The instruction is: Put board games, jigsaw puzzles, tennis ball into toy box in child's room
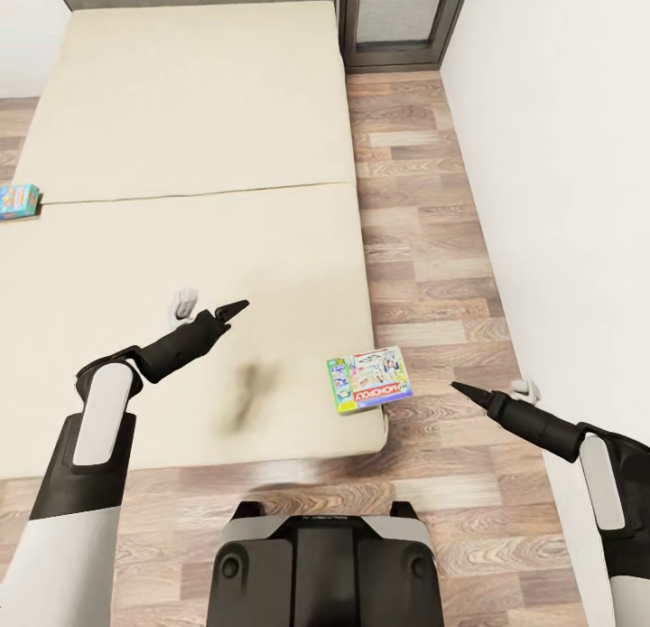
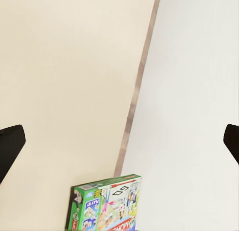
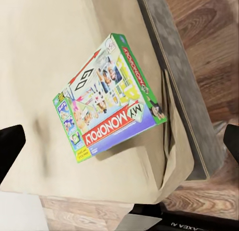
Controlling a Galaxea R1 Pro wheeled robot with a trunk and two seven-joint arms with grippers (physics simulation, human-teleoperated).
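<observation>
Monopoly board game [image 1: 370, 379] lying flat at the bed's [image 1: 181, 202] near right corner; blue board game [image 1: 18, 201] resting at its left edge. Left claw [image 1: 236, 308] hovering open over the mattress; right claw [image 1: 462, 390] hovering open above the floor [image 1: 424, 202].

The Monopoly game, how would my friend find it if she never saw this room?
Look at the big cream bed that takes up most of the room. Go to its near corner on the side by the wooden floor, where the Monopoly game lies flat by the mattress edge. It is green, white and red with MONOPOLY printed on it, unlike the smaller blue box at the bed's far side.
</observation>
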